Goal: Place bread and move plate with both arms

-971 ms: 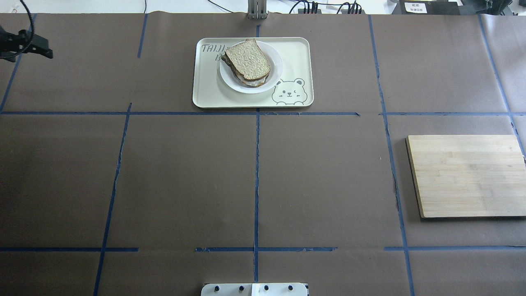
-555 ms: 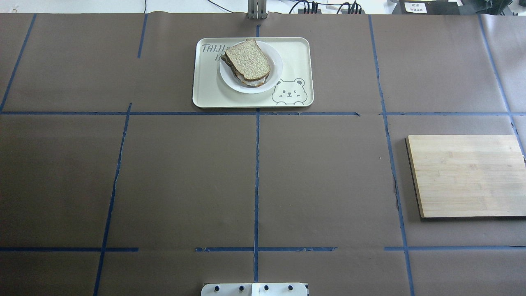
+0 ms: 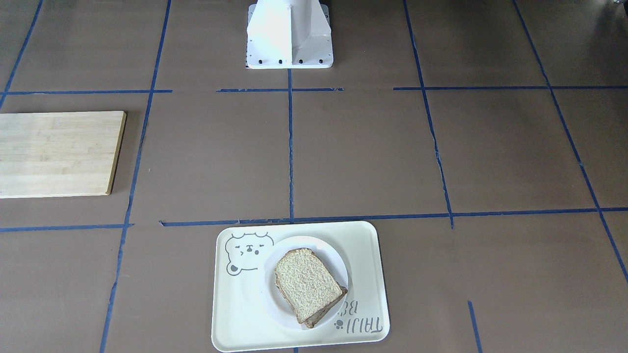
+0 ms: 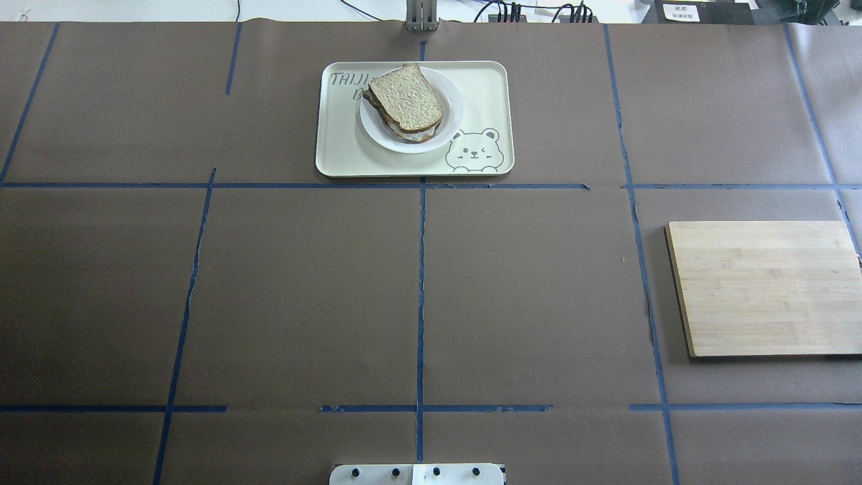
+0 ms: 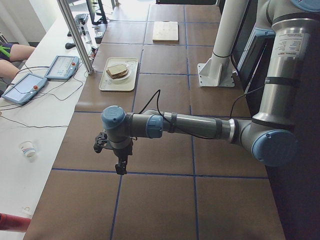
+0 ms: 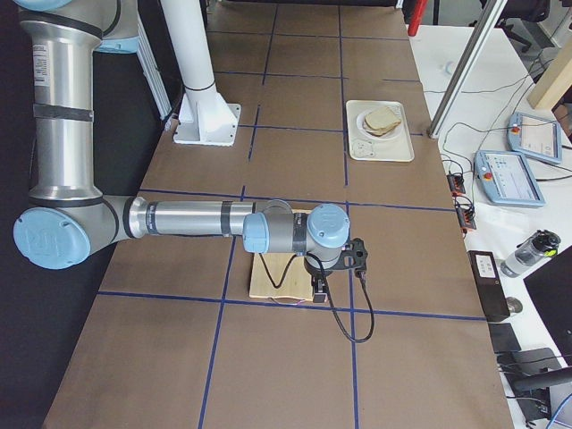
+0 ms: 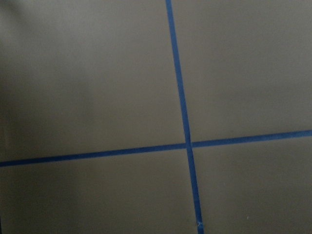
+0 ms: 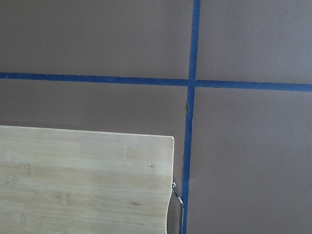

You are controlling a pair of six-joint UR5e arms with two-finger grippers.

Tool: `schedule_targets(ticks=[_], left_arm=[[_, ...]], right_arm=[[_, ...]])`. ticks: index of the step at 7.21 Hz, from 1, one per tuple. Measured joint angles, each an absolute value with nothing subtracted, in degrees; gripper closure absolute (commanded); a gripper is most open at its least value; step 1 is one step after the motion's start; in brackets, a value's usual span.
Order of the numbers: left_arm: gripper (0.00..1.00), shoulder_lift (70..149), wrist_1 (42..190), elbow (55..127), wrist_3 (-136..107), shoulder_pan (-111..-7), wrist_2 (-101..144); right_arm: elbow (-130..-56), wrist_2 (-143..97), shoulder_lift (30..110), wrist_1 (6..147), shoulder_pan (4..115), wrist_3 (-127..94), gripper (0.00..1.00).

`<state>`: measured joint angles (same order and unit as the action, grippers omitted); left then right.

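The bread (image 4: 406,98) lies on top of a second slice with egg, on the white plate (image 4: 452,118), which sits on the cream bear tray (image 4: 485,87) at the far middle of the table. It also shows in the front view (image 3: 306,283). My left gripper (image 5: 120,164) shows only in the exterior left view, far off to the table's left end, pointing down; I cannot tell whether it is open or shut. My right gripper (image 6: 319,288) shows only in the exterior right view, above the wooden board's outer edge; I cannot tell its state either. Both are far from the plate.
A bamboo cutting board (image 4: 764,286) lies at the right side of the table, and its corner shows in the right wrist view (image 8: 83,180). The white pedestal (image 3: 288,34) stands at the robot's edge. Blue tape lines cross the brown table cover.
The left gripper, at the far left edge of the overhead view a second ago, has moved out of that view. The bread, plate, tray and board have not moved.
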<state>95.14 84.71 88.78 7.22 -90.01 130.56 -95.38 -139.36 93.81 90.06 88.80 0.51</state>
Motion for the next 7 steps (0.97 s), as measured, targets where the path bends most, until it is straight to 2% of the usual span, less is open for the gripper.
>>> schedule_targets(ticks=[7], left_arm=[[0.0,88.7,85.7,88.2,8.0,-92.0,138.9]], right_arm=[[-95.4,-139.8,94.7,90.1,88.9,-1.7,0.0]])
